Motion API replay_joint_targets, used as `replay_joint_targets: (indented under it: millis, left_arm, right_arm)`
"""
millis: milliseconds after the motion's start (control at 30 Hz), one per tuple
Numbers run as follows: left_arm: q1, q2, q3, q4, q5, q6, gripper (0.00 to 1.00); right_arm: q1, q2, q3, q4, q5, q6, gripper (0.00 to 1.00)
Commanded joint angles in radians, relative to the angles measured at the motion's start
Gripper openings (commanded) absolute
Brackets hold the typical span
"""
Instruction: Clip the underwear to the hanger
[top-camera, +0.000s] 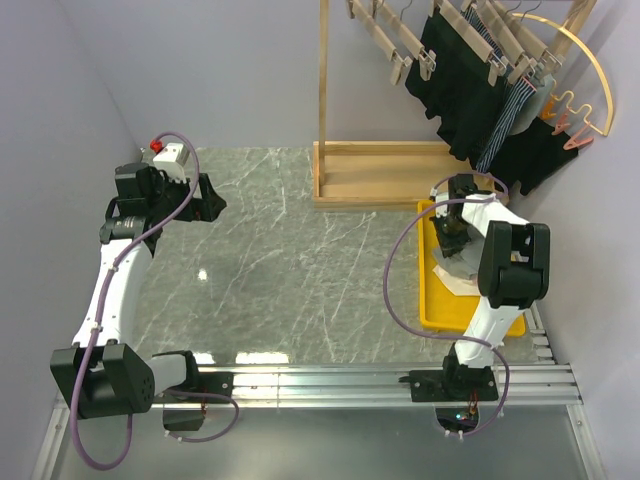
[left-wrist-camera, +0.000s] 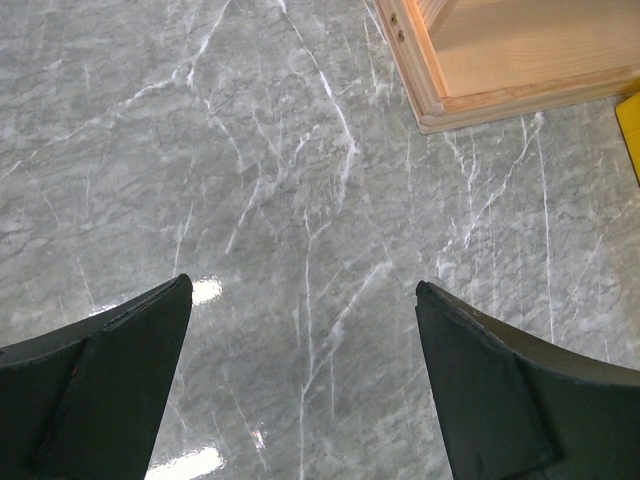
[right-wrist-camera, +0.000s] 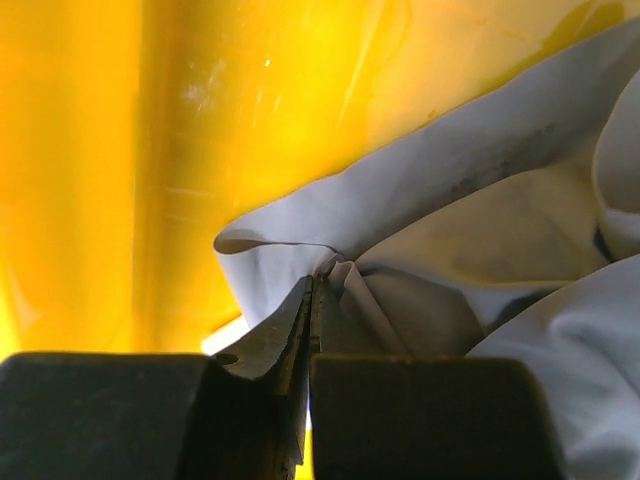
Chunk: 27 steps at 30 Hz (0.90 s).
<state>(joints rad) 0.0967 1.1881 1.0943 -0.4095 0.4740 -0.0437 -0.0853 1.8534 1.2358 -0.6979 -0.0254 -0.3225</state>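
Black right gripper (right-wrist-camera: 313, 295) is pinched tight on a fold of the grey underwear (right-wrist-camera: 480, 150), which lies crumpled in the yellow tray (right-wrist-camera: 110, 150). Left gripper (left-wrist-camera: 300, 385) gapes wide, empty, above the marble table (left-wrist-camera: 300, 150).

Underwear (right-wrist-camera: 450, 165): light grey, soft, crumpled into loose folds, lying in yellow tray (top-camera: 427, 295) at table's right side. One fold pinched between closed fingers of right gripper (right-wrist-camera: 312, 300). Hanger (top-camera: 383, 42): straight pale wooden bar with metal clips, hung slanting on wooden rack (top-camera: 323, 100) at far edge, well apart from underwear.
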Motion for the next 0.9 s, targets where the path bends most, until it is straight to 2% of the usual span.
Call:
replay_joint_targets:
  millis: [0,300,500,600,667,867]
  left_arm:
    - [-0.003,-0.008,0.007,0.009,0.005,0.018,0.99]
    - [-0.002,0.004,0.029,0.005,0.018,0.008,0.99]
    - [-0.002,0.022,0.053,-0.002,0.015,-0.001,0.99]
    - [-0.003,0.024,0.061,-0.005,0.02,-0.013,0.99]
    - [-0.002,0.028,0.062,-0.009,0.026,-0.022,0.99]
    - [0.0,0.062,0.073,-0.032,0.051,-0.068,0.99]
  right_arm:
    - [-0.019,-0.065,0.025,-0.041,-0.033,-0.004,0.0]
    - [-0.071,-0.347,0.143,-0.227,-0.212,-0.004,0.0]
    - [0.011,-0.39,0.142,-0.252,-0.428,0.066,0.0]
    - [0.087,-0.405,0.104,-0.189,-0.537,0.143,0.0]
    - [0.192,-0.407,0.071,-0.091,-0.591,0.222,0.0]
    - [0.429,-0.297,0.007,0.182,-0.579,0.408,0.0]
